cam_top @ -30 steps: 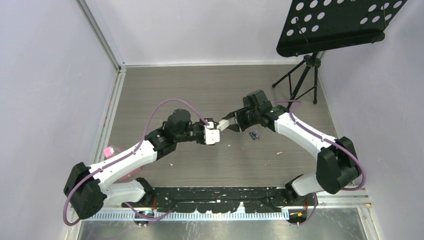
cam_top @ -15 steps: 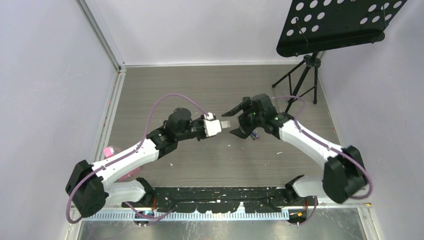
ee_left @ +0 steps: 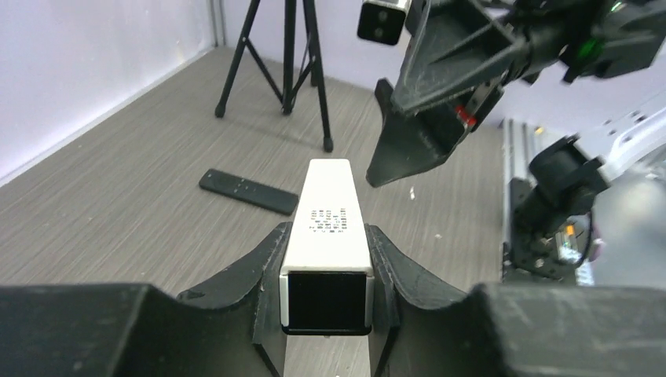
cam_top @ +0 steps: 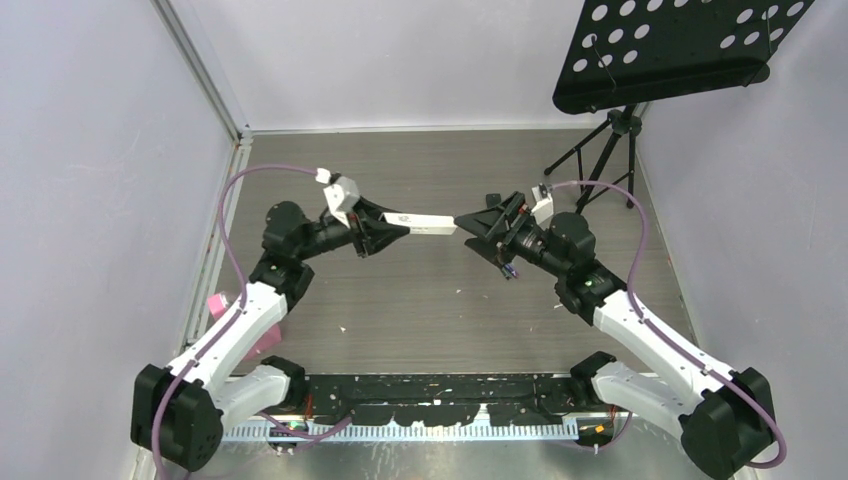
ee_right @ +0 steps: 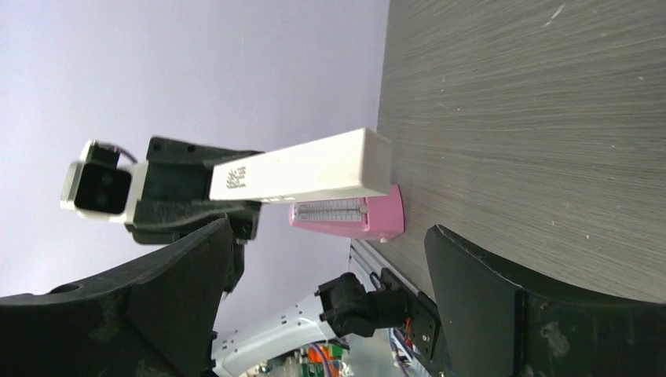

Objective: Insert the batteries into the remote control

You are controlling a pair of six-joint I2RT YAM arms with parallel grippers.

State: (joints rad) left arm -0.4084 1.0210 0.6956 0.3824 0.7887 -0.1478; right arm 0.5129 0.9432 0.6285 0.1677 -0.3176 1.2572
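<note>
The remote control is a long white bar held level above the table, and my left gripper is shut on its near end. In the left wrist view the remote control sits tight between both fingers, its dark end facing the camera. My right gripper is open, its tips just off the remote's free end without touching. The right wrist view shows the remote control ahead of my wide open right gripper. The batteries are small coloured cells lying on the table under the right gripper.
A thin black strip lies flat on the table beyond the remote. A pink wedge-shaped object stands at the left edge. A black music stand on a tripod occupies the back right corner. Purple walls enclose the table.
My right gripper opened and let go of the remote's end. The left arm swung back and left, carrying the remote up and turning it level; the right gripper rose.
</note>
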